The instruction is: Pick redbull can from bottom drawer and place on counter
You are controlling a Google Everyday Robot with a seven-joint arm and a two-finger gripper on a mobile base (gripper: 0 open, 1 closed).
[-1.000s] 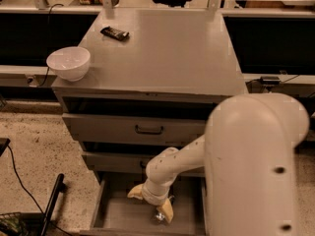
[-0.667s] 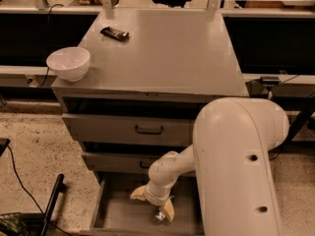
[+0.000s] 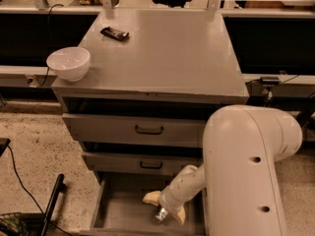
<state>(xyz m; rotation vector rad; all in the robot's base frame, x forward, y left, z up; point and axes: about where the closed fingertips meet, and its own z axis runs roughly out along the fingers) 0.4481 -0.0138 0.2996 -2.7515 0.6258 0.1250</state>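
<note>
Cabinet (image 3: 103, 127): grey metal, three drawers, mid-view.
Counter (image 3: 172, 58): cabinet's top; flat, slightly glossy; open room across the middle, the right side and along the front edge.
Bowl (image 3: 69, 63): white, on the cabinet's front-left top corner, close to the left and front edges.
Bar (image 3: 114, 33): dark, flat, on the cabinet's top toward the rear-left; well apart from bowl.
Top drawer (image 3: 108, 128): black handle; dark gap above it.
Middle drawer (image 3: 113, 162): black handle; dark gap above it.
Bottom drawer (image 3: 123, 213): cabinet's lowest, pulled far out; left wall and front lip in view; left half of its grey floor open.
Gripper (image 3: 165, 208): down inside bottom drawer, right of centre, near the front lip.
Claw state: open.
Can (image 3: 161, 214): silver end showing right at gripper, low in bottom drawer, just behind the front lip.
Arm (image 3: 246, 171): bulky, white, before the cabinet's right front; covers bottom drawer's right part.
Floor (image 3: 34, 146): speckled, left of cabinet; black cable (image 3: 19, 181) and black rod (image 3: 51, 205) lying there.
</note>
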